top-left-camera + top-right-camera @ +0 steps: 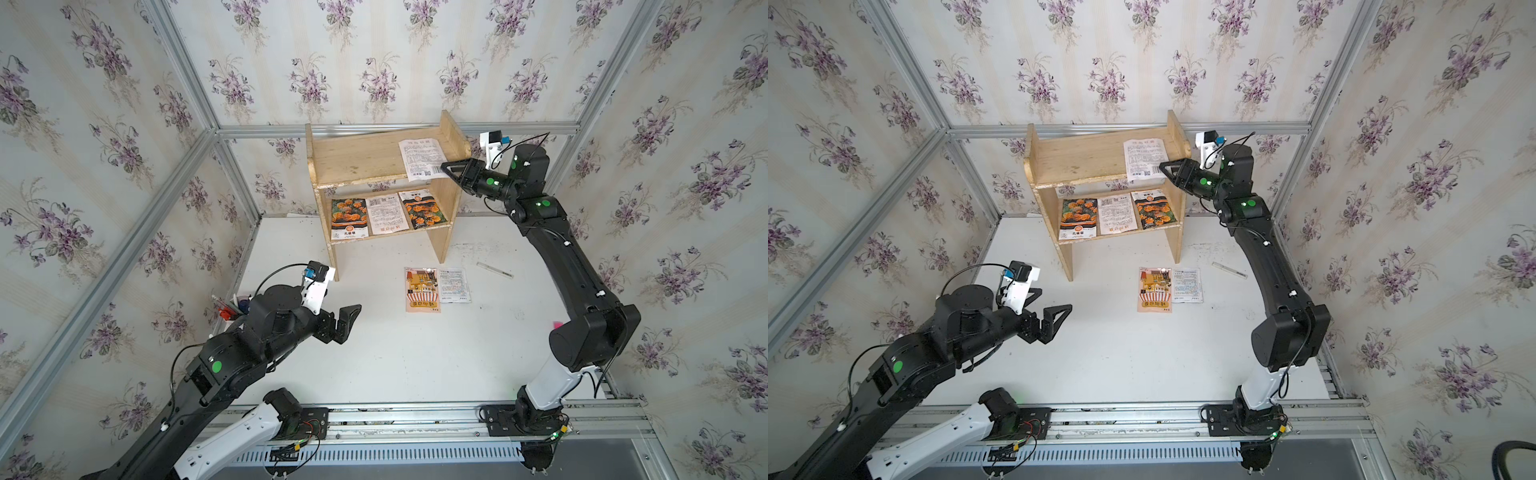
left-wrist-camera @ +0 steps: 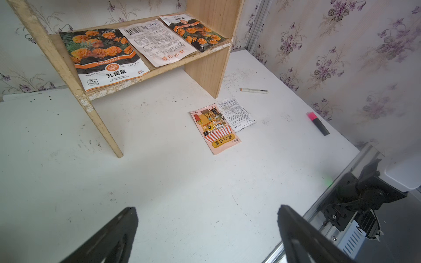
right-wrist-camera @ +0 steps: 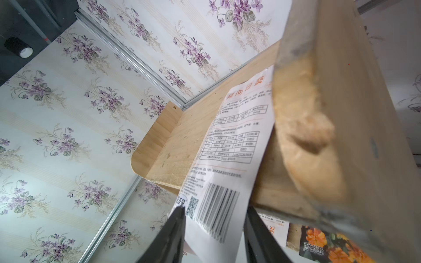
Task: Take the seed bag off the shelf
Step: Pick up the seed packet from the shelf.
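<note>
Seed bag (image 1: 424, 160): white, printed tables, barcode. Lies on shelf (image 1: 357, 160) top tier, upper centre of frame, end overhanging front edge. Right gripper (image 1: 444, 169) straddles that end, jaws narrow; clamped or not, can't tell. Left gripper (image 1: 353, 316) wide, lower left.

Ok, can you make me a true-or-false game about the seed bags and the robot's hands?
1. Three seed bags lie on the lower level of the shelf. True.
2. The left hand holds a bag. False: it is open and empty, above the table.
3. The white bag on top sticks out over the front edge. True.
4. The right hand is down by the table. False: it is up at the white bag, a finger on each side.
</note>
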Robot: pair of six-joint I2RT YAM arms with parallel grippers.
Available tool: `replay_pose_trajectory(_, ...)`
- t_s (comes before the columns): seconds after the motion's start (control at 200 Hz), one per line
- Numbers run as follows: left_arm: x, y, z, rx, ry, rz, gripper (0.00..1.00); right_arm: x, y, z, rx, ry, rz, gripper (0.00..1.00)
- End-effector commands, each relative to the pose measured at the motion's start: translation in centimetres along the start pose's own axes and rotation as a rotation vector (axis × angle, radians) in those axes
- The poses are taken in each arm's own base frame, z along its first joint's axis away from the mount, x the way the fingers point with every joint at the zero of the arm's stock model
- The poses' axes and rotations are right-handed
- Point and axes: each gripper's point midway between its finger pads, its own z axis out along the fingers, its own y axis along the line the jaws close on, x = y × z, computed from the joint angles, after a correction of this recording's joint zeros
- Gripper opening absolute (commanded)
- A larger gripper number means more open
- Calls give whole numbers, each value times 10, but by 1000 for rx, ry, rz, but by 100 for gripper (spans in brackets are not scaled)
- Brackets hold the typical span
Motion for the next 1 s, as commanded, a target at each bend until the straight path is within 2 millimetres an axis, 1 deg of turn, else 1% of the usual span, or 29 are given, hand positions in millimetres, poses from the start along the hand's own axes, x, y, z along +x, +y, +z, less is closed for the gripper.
replay_pose_trajectory(0.0,-4,-4,1,20,-13,-10,100,-3,2,2,-11,-6,-6,42)
replay_pose_trajectory(0.14,-8,-7,0,35,-27,-19,100,-2,-1,3,-3,-4,-5,32)
replay_pose_trajectory(0.18,-9,-8,0,40,-31,-21,100,-1,-1,3,-2,-3,-5,28)
replay_pose_trajectory(0.29,-12,-10,0,52,-36,-25,100,-2,1,1,-1,-5,-13,12)
replay_pose_trajectory(0.435,-14,-13,1,70,-47,-40,100,-2,7,-3,-7,-6,-22,0)
replay_pose_trajectory(0.624,-22,-17,-1,91,-86,-64,100,1,16,-13,-17,-8,-41,0)
replay_pose_trajectory(0.729,-27,-15,0,82,-116,-112,100,5,25,-24,-28,-17,-57,0)
replay_pose_trajectory(0.784,-29,-14,4,83,-134,-140,100,9,31,-30,-39,-17,-66,0)
replay_pose_trajectory(0.879,-34,-21,9,126,-161,-176,100,17,38,-41,-45,-14,-79,0)
replay_pose_trajectory(0.994,-42,-31,15,190,-193,-213,100,29,51,-58,-69,-7,-97,0)
